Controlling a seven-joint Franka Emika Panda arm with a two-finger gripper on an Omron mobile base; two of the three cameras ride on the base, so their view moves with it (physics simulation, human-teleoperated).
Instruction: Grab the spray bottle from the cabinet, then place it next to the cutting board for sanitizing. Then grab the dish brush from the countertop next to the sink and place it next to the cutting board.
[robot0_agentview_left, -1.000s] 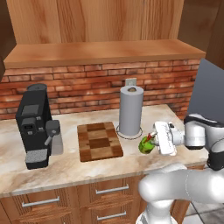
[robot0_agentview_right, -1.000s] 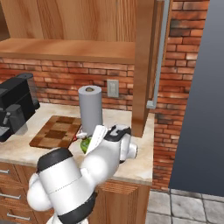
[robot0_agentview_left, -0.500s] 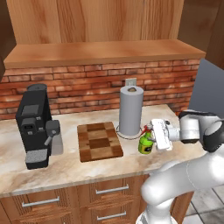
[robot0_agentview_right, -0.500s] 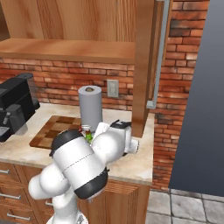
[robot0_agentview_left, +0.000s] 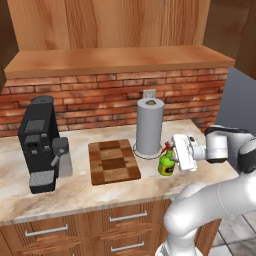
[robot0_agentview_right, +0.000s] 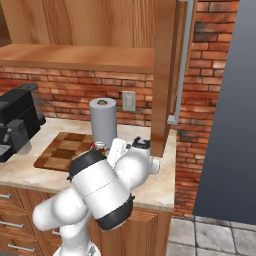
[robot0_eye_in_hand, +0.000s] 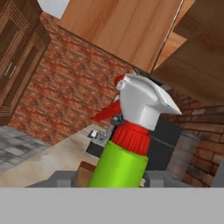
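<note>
**Bottle lowered beside the board**

The gripper (robot0_agentview_left: 176, 156) clamped the spray bottle (robot0_agentview_left: 166, 163) upright between its fingers, base apparently at the countertop (robot0_agentview_left: 100, 192), likely for release. Beyond the fingertips lay the cutting board (robot0_agentview_left: 113, 161), near.

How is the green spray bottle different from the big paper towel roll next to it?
The spray bottle is lime green with a white and red top; the paper towel roll is plain grey-white. The bottle is short, while the roll stands much taller. The bottle is held at the gripper; the roll stands free in a thin wire holder. Both stand upright at the countertop, to the right of the cutting board.
</note>
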